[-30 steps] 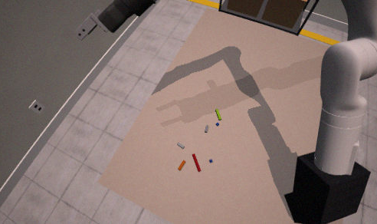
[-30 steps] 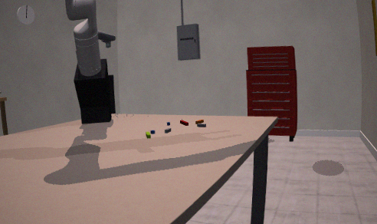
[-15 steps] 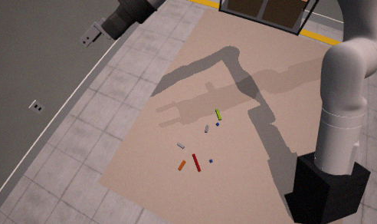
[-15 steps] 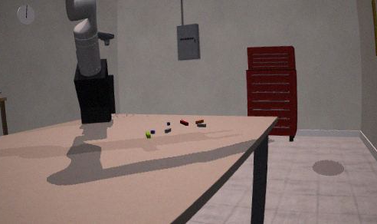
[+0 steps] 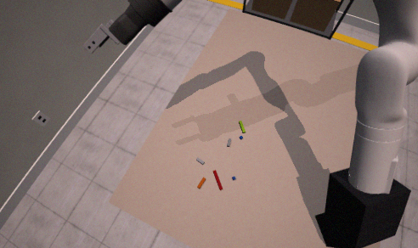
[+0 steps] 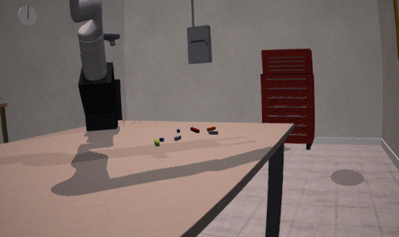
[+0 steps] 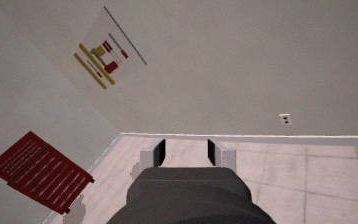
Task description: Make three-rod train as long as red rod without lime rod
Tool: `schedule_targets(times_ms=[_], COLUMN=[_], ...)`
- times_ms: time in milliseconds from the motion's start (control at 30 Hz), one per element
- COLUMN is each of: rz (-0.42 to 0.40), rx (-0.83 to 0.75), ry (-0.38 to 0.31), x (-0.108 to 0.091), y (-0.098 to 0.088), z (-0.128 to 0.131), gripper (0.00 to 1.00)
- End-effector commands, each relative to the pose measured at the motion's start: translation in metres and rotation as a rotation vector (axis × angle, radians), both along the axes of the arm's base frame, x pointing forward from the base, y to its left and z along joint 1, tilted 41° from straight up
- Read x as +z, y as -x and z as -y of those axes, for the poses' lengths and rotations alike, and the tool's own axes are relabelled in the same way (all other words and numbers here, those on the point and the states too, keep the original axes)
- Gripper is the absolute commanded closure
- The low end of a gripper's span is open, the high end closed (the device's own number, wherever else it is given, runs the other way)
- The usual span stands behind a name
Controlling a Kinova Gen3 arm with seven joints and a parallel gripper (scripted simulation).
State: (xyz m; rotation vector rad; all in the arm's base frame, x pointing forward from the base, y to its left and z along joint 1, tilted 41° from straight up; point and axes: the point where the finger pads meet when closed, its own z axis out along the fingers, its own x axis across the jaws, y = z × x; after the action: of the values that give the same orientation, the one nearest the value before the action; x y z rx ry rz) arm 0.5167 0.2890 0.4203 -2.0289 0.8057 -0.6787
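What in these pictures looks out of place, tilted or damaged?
Nothing looks damaged. The rods lie flat and scattered apart on the table, none joined: red rod, orange rod, two grey rods, two blue rods, lime rod. The open, empty gripper points at the far wall.
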Motion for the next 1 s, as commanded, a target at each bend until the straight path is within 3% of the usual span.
schedule_targets(times_ms=[0,900,933,967], rz=[-0.031,-0.031,-0.063,-0.063], rx=[-0.026,-0.026,-0.066,-0.066], ry=[-0.004,-0.004,-0.015,-0.015], x=[-0.017,-0.017,-0.035,-0.035], y=[0.001,0.001,0.000,0.000], z=[-0.003,-0.003,-0.001,-0.001], gripper=[0.00,0.00,0.00,0.00])
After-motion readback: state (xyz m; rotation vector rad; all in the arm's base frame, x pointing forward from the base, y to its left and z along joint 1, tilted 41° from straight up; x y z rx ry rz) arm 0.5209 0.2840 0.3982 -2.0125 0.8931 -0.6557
